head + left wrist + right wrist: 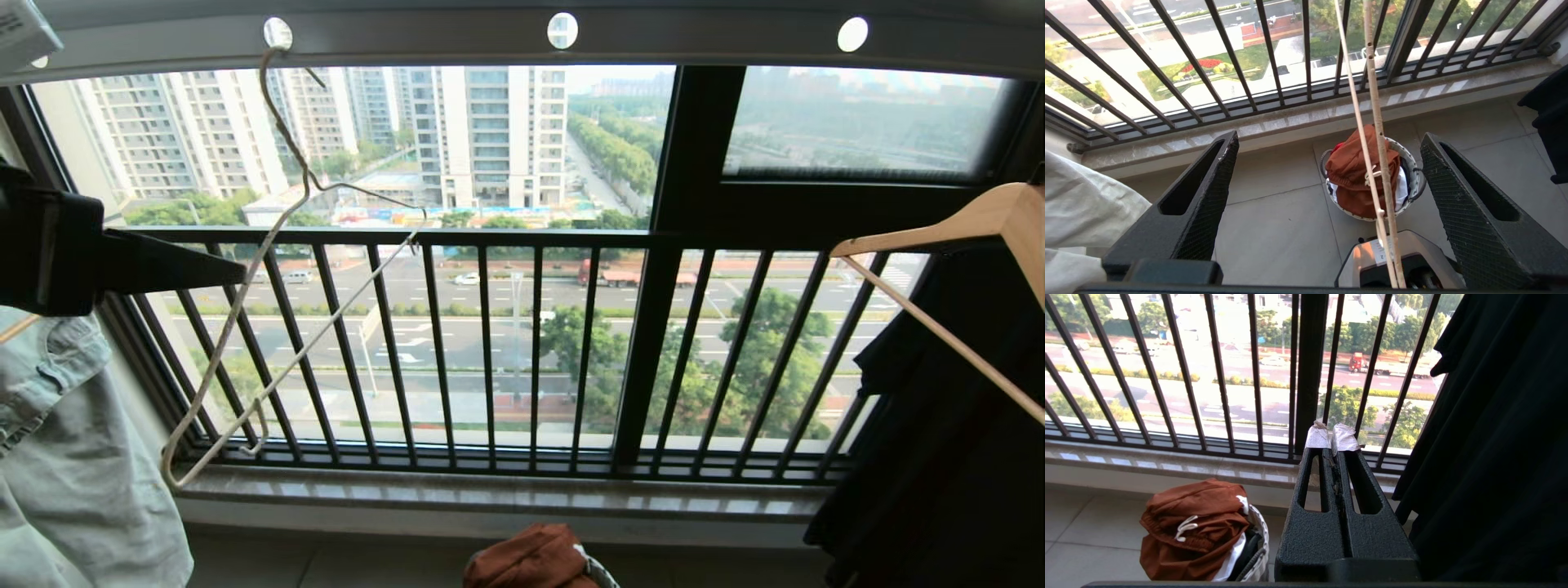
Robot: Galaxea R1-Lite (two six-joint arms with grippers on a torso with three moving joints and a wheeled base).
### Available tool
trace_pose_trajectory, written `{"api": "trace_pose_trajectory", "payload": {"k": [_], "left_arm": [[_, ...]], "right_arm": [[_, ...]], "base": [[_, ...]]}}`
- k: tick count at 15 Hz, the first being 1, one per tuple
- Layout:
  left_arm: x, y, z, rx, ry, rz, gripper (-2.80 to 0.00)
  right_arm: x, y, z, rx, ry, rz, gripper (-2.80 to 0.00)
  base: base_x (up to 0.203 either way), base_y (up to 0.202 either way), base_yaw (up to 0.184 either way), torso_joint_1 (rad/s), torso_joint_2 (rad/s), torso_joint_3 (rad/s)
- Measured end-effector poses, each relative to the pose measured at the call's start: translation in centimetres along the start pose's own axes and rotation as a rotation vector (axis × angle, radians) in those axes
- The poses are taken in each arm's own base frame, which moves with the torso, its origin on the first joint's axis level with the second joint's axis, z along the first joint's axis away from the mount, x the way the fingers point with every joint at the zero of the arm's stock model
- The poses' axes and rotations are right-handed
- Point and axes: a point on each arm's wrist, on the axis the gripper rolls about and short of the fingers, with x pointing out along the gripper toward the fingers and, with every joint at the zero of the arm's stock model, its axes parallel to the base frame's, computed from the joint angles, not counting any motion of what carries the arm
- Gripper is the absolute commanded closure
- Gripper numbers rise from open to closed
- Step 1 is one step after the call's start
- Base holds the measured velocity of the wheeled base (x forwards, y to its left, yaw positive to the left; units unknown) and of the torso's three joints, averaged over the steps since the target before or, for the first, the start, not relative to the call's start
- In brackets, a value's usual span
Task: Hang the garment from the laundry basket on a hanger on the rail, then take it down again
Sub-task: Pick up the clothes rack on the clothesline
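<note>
Rust-brown shorts (1361, 171) sit bundled in the small round laundry basket (1414, 179) on the floor, below the empty, wide-open left gripper (1327, 204). Right gripper (1331, 439) rests closed, holding nothing. Beyond, the bare cream wire hanger (282, 269) dangles from the perforated grey rail (694, 37).

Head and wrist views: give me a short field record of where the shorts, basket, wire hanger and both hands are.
shorts: rust-brown shorts bunched on top of the basket, not hung
basket: basket on the floor tiles below the window sill
wire hanger: wire hanger hooked in a hole of the rail, tilted, bare
left hand: left hand open, raised beside the hanger, holding nothing
right hand: right hand shut, empty, near the black garment
</note>
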Motion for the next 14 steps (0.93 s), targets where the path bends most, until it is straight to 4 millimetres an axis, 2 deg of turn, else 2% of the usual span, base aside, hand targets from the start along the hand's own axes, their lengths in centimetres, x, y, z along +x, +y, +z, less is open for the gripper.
{"api": "trace_pose_trajectory", "payload": {"k": [5, 10, 14], "left_arm": [[2.8, -0.3, 0.4, -0.001, -0.086, -0.013, -2.80], [4.5, -0.7, -0.1, 0.006, -0.038, -0.016, -2.80], [5.8, -0.7, -0.7, 0.008, -0.092, 0.018, -2.80]], "right_arm": [[0.0, 0.0, 0.0, 0.000, 0.000, 0.000, 0.00], [0.0, 0.0, 0.0, 0.000, 0.000, 0.000, 0.00], [0.0, 0.0, 0.0, 0.000, 0.000, 0.000, 0.00]], "base": [[0.000, 0.000, 0.000, 0.000, 0.00, 0.000], [0.000, 0.000, 0.000, 0.000, 0.00, 0.000], [0.000, 0.000, 0.000, 0.000, 0.00, 0.000]]}}
